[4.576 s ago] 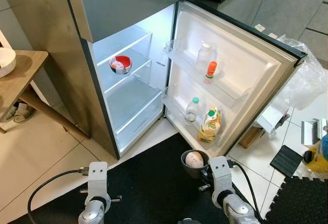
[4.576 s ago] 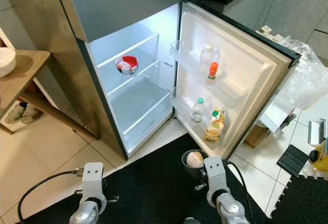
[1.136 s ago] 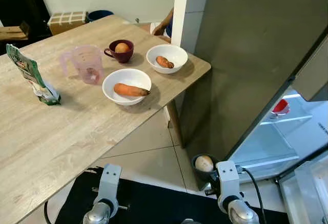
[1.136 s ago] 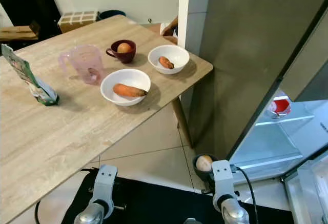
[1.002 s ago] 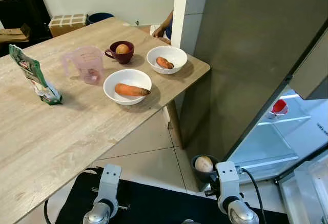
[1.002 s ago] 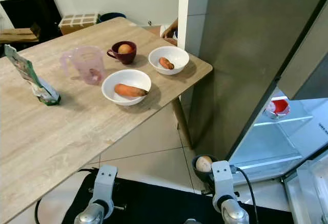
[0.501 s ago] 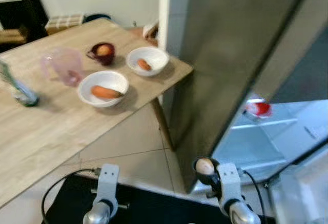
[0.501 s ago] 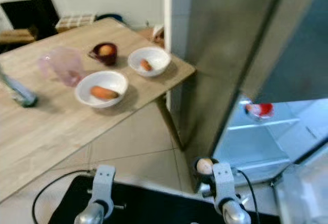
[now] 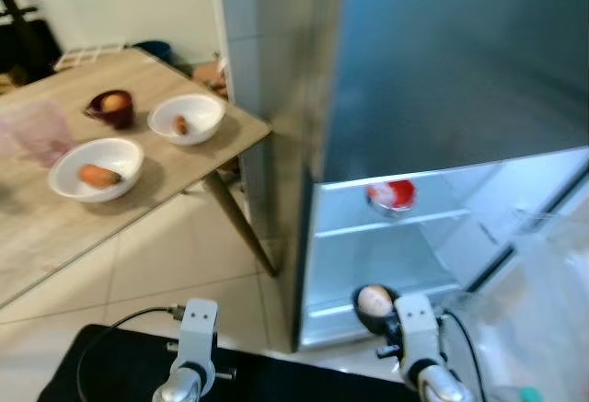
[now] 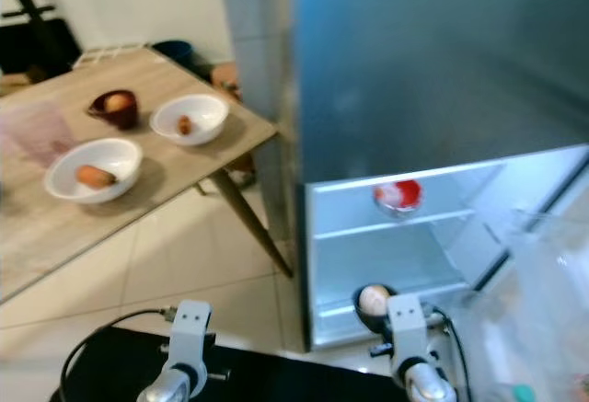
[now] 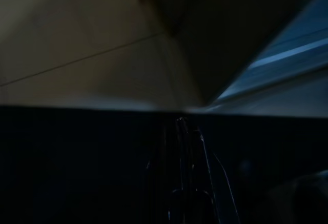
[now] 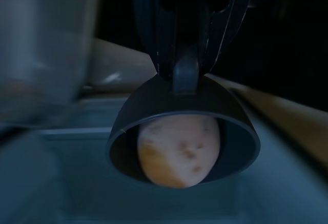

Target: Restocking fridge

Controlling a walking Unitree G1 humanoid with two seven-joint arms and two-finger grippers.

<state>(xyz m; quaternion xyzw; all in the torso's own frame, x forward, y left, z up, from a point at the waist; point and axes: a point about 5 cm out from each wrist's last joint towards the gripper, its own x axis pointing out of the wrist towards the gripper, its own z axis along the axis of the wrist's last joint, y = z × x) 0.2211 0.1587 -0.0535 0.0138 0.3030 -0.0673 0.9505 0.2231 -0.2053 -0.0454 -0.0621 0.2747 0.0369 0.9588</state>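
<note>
The right end effector (image 12: pixel 185 73) has its two black fingers pinched on the handle of a small dark round cup (image 12: pixel 182 131), which holds a pale, speckled potato (image 12: pixel 179 149) sitting inside it. In the head views this cup (image 9: pixel 373 308) hangs low in front of the robot, just before the lit lower compartment of the open grey fridge (image 9: pixel 414 98). The left end effector (image 11: pixel 182 131) hangs idle over the black mat (image 9: pixel 101 365) by the tiled floor; its fingers look pressed together with nothing between them.

Inside the fridge, a red bowl (image 9: pixel 391 195) sits on the upper clear shelf (image 9: pixel 405 223), and the compartment under it looks bare. Off to the robot's left stands the wooden table (image 9: pixel 166 177) with a white bowl holding a carrot (image 9: pixel 95 168), another white bowl with a small orange piece (image 9: pixel 186 119), a maroon cup holding a round item (image 9: pixel 111 108) and a pinkish jug (image 9: pixel 37 133).

The step in hand looks like carrying the cup to the fridge. Next the robot would need to raise and extend the right arm, keeping the cup level, and set it on a shelf clear of the red bowl.
</note>
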